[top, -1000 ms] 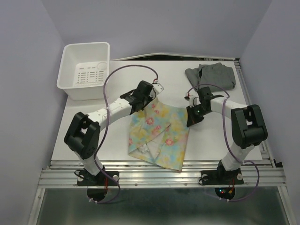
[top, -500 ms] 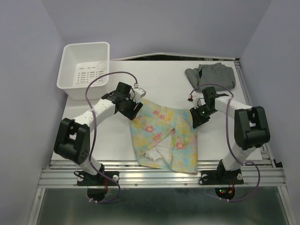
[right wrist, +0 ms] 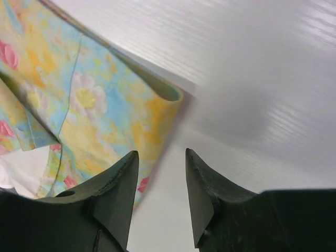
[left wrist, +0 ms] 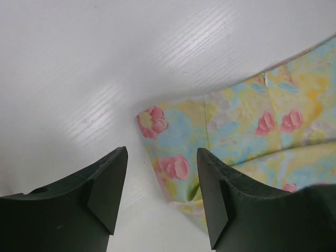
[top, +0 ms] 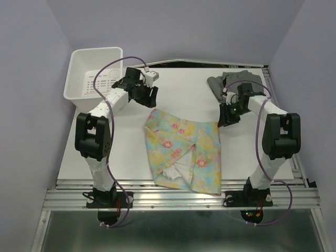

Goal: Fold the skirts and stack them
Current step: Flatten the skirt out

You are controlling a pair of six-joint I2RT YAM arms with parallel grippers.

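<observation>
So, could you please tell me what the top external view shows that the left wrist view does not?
Only the top external view shows the grey skirt, the white bin and the right gripper. Only the left wrist view shows, up close, that the left gripper is open and holds nothing, near a corner of the floral skirt. Both views show the floral skirt, the left gripper and the table.
</observation>
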